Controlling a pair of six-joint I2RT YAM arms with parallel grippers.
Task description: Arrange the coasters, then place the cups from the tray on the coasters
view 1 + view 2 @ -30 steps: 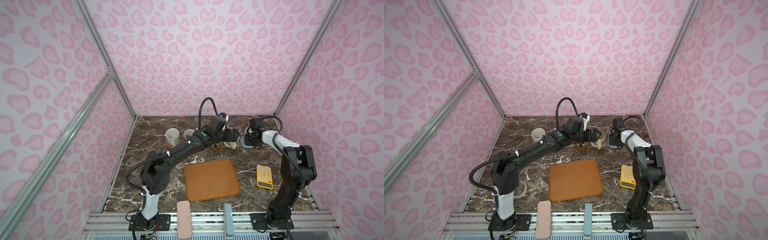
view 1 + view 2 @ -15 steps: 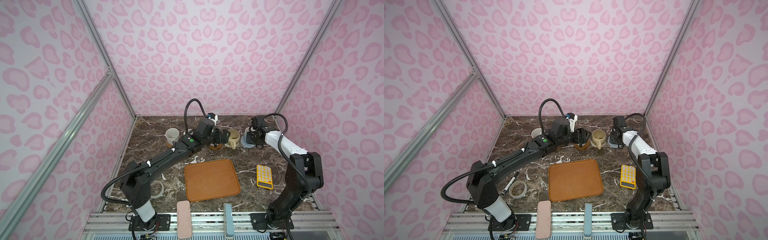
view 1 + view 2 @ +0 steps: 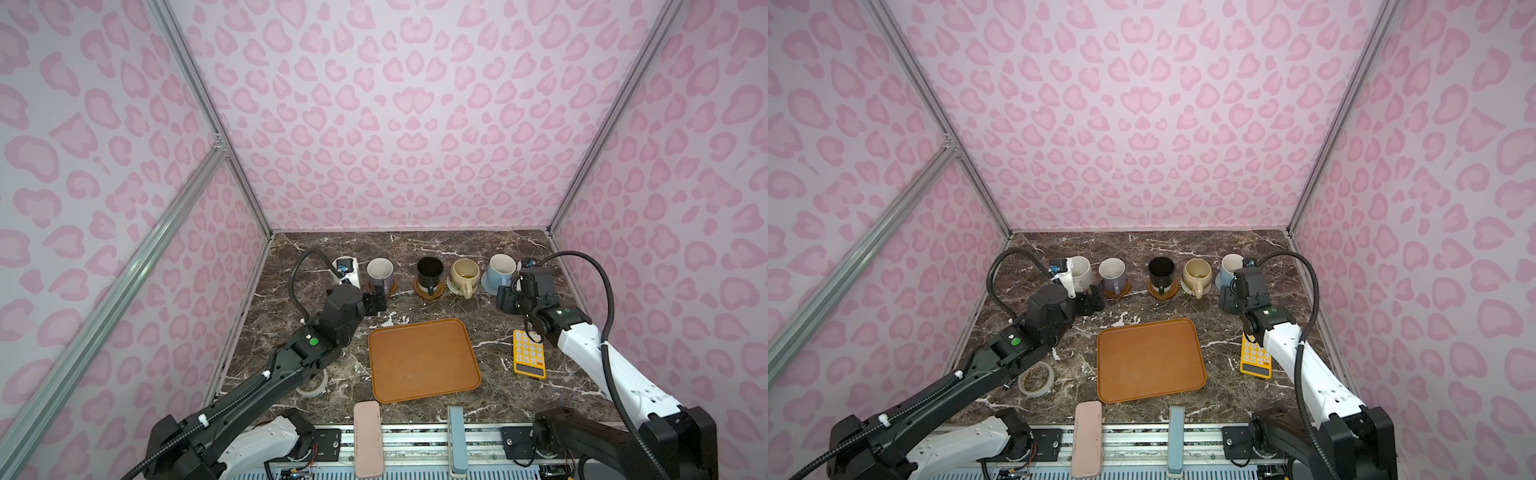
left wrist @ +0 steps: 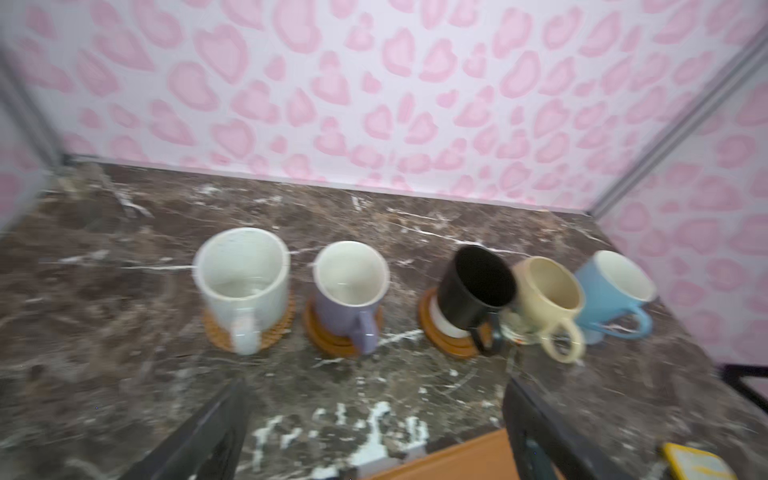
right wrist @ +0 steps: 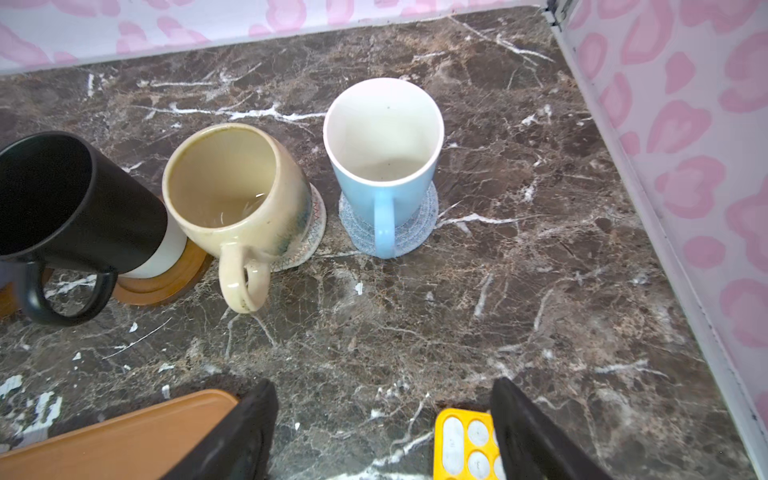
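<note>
text: none readable anywhere
calculator (image 3: 528,354) keys: marks too small to read
cups (image 3: 429,270): plain, no lettering

Robot test booth, lab-type. Walls (image 3: 395,124) are pink blotch-print sheet, fixed on bare aluminium posts (image 3: 196,83). Marble-look tabletop (image 3: 415,249) boxed in on three sides. Left arm (image 3: 316,336) and right arm (image 3: 582,345) bolted to a metal rail (image 3: 415,436) at the open front edge, cables exposed. Household props on top: mugs (image 3: 429,270) on coasters (image 3: 430,296), tray (image 3: 422,359), calculator (image 3: 528,353), tape roll (image 3: 1036,378).

Pink-spotted walls (image 3: 407,124), brown marble tabletop (image 3: 457,249).
</note>
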